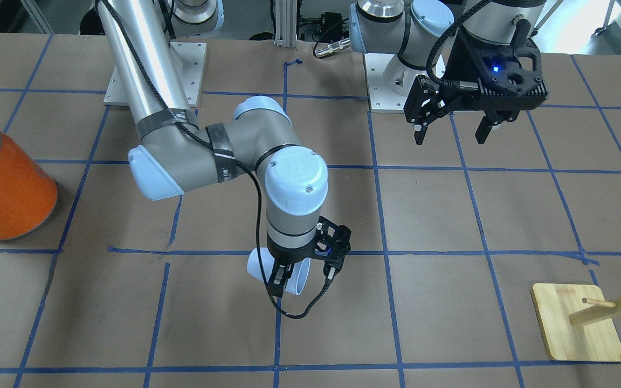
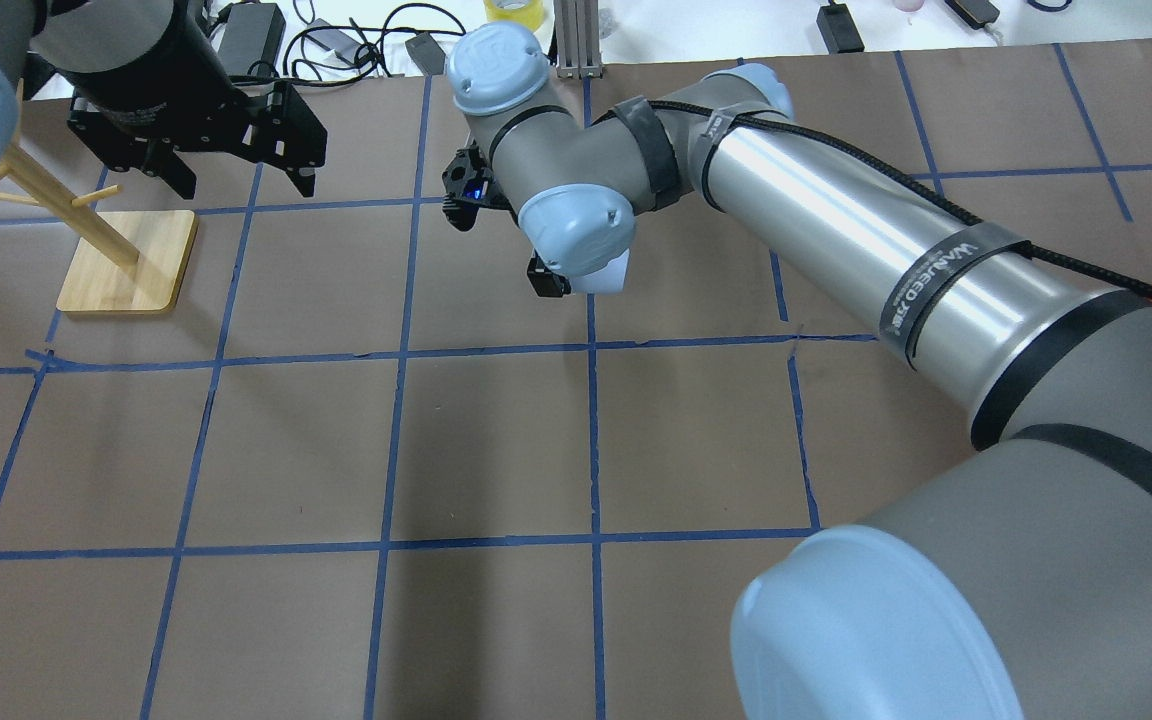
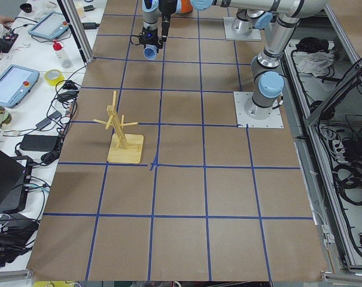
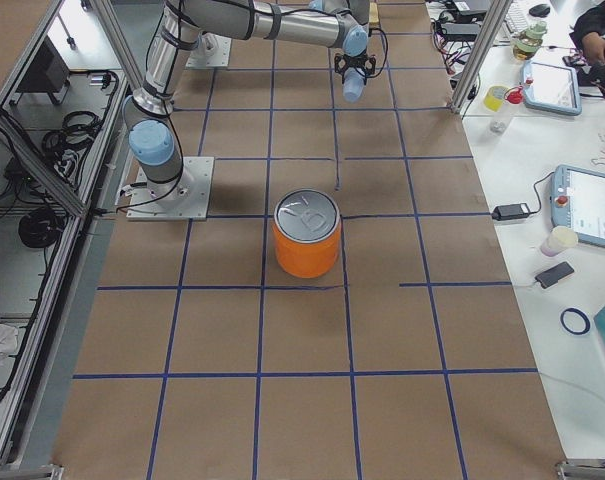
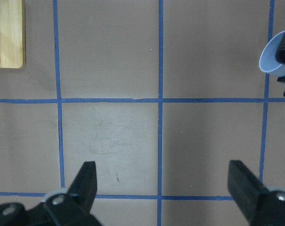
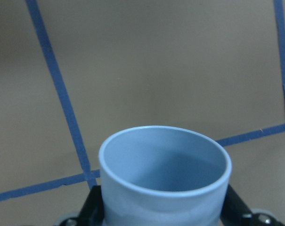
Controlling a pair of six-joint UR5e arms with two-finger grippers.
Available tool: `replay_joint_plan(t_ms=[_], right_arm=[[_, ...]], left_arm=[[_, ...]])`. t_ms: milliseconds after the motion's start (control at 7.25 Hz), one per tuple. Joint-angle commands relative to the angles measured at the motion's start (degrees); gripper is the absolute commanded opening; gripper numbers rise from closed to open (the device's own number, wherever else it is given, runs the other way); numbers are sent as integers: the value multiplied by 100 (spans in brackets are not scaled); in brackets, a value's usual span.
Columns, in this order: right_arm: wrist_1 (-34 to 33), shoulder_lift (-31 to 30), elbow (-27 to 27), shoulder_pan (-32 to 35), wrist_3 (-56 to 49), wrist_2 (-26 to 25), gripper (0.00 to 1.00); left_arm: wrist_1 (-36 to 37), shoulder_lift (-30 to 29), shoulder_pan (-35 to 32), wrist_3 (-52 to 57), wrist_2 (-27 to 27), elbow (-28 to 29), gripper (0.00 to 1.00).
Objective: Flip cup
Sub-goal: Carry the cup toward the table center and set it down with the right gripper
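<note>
The pale blue-white cup [image 1: 301, 276] is gripped by my right gripper [image 1: 282, 281], which is shut on its sides near the table's middle. The cup is tipped on its side, with its mouth toward the front view's right and its base [image 1: 257, 267] toward the left. The right wrist view looks into its open mouth [image 6: 163, 174] between the two fingers. It also shows in the overhead view [image 2: 604, 272] and at the edge of the left wrist view [image 5: 273, 55]. My left gripper [image 1: 453, 132] hangs open and empty above the table, well away from the cup, its fingers [image 5: 88, 181] spread wide.
A large orange can [image 1: 6, 188] with a silver top stands at the front view's left edge. A wooden peg rack on a square base [image 1: 577, 323] stands at the lower right, near my left gripper [image 2: 241, 180]. Blue tape lines grid the brown table.
</note>
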Motion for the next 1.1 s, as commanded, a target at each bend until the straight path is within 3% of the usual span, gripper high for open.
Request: replay_joint_plan(t_ms=[0, 138, 276, 552, 690, 828, 966], right_arm=[[-351, 70, 161, 212, -1197, -110, 43], [-353, 62, 231, 204, -1248, -40, 43], [-405, 88, 310, 203, -1205, 483, 43], [-581, 62, 556, 177, -1152, 559, 46], [-599, 62, 662, 160, -1160, 567, 55], [-782, 96, 723, 159, -1160, 559, 92], [-784, 114, 715, 151, -1169, 550, 100]], left_arm=[[-7, 19, 4, 5, -30, 5, 100], [-7, 36, 13, 13, -21, 5, 100], [-7, 28, 13, 13, -39, -3, 100], [-7, 19, 21, 4, -48, -3, 100], [-7, 19, 21, 4, -48, -12, 100], [-7, 19, 21, 4, -48, -12, 100], [-7, 19, 13, -4, -39, -12, 100]])
